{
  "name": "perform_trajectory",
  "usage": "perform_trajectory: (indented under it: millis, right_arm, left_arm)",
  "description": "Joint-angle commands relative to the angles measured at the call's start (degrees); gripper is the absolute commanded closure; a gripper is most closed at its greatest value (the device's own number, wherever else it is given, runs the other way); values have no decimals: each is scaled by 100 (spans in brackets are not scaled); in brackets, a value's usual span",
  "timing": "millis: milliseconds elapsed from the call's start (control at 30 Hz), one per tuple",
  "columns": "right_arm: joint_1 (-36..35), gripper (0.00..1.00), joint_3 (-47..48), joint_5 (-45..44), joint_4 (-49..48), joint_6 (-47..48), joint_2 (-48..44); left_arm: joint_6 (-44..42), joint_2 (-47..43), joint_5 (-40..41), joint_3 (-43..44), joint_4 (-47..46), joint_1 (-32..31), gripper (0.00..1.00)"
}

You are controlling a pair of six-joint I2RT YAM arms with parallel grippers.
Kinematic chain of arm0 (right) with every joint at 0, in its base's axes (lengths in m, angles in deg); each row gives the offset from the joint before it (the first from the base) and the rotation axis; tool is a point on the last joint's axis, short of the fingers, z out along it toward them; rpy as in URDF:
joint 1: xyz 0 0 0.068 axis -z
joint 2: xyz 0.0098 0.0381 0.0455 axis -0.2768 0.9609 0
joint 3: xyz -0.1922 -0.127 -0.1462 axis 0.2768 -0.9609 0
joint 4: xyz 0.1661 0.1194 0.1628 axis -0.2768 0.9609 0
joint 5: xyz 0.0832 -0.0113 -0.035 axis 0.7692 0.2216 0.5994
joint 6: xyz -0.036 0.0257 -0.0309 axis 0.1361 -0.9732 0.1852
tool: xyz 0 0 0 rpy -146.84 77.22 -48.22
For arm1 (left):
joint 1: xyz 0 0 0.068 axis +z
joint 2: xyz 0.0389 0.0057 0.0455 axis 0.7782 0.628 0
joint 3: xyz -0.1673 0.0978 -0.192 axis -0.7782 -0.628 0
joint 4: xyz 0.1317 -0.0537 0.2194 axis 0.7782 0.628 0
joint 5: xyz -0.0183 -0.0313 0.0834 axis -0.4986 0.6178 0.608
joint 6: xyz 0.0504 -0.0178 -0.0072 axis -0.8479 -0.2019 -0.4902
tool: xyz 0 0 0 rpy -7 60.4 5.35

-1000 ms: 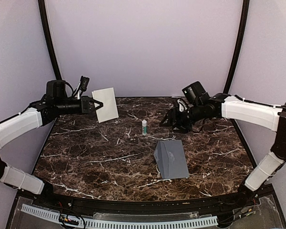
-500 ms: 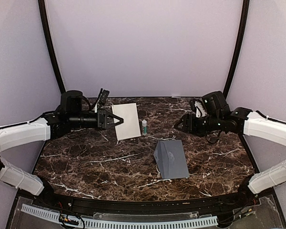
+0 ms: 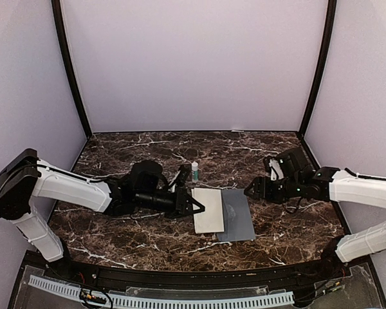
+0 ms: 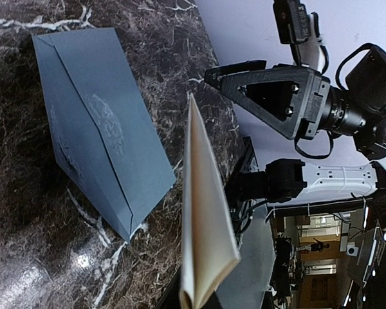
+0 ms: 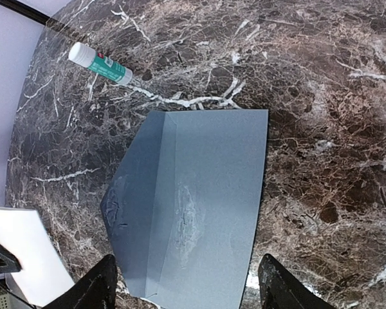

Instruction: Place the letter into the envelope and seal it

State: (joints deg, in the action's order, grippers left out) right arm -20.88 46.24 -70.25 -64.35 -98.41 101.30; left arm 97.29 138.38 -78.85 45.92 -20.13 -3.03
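Left arm comes in low from the envelope's left side.

Left gripper (image 3: 198, 207): fingers closed on the left long edge of the letter (image 3: 210, 210), pinching it.

Letter: cream sheet, with long edges running parallel to the envelope's long edges. In the top view its right strip overlaps the left side of the envelope (image 3: 239, 216) and hides the flap. The left wrist view shows the sheet edge-on, slightly bowed and lifted off the marble. Whether it touches the envelope cannot be told.

Glue stick (image 3: 195, 170): white and green, beyond the envelope's far-left corner, apart from both papers.

Envelope: slate grey, flat on the worktop (image 3: 135, 241). Flap open and pointing left, pale emblem on the body. Its right long edge and near short edge are uncovered, with open marble from them out to the worktop's rim.

Right gripper (image 3: 249, 190): fingers spread wide, nothing between them, just beside the envelope's far-right corner. In the right wrist view the two fingers frame the envelope's width, apart from the paper
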Motion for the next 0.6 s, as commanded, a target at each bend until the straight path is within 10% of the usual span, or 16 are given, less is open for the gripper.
perform_trajectory:
  millis: [0,567]
  right_arm:
    - [81,28,-226,87,-446,208,216]
    - [91,29,-349,389,-979,489,1325]
  left_arm:
    - [332,314,332,278,-355,-106,100]
    - [105,1079,728,548,-107,-17,100]
